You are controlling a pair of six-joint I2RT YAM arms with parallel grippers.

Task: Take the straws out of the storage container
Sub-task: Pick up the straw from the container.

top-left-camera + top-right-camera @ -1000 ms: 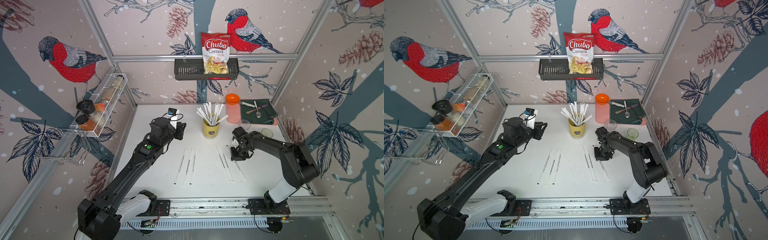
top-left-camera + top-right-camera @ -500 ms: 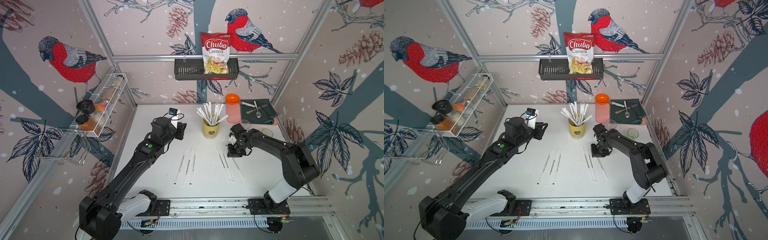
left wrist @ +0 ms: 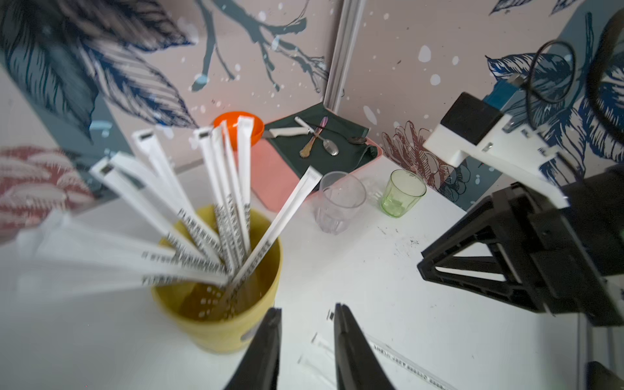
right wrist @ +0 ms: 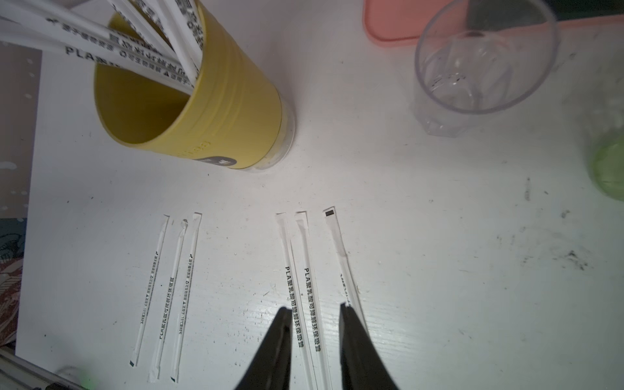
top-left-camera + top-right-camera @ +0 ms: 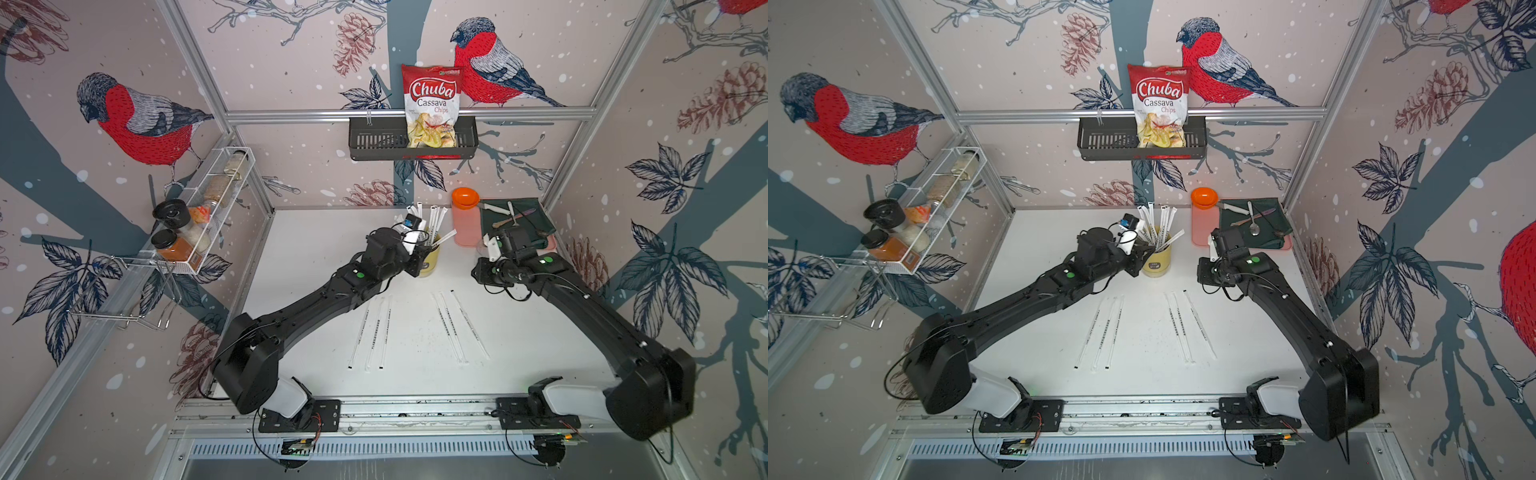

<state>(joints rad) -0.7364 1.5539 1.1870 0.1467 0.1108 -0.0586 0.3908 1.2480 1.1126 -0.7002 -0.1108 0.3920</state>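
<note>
Six straws [image 4: 308,280] lie on the table [image 4: 439,236] in front of the yellow cup [image 4: 233,111], and about nine more stand inside it. The left gripper [image 3: 307,314], beside the cup, and the right gripper [image 4: 315,309] both gape empty. Under half seems done.

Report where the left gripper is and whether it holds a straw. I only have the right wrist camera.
Observer: The left gripper is open and empty, just beside the storage container.
Operator: Count the straws standing in it; my view cuts their tops off.
Observer: About ten straws stand fanned out in it. A few are blurred, so the count is rough.
Operator: Name what is next to the pink tub at the back.
Observer: There is cutlery lying on a dark green cloth, right beside the pink tub.
</note>
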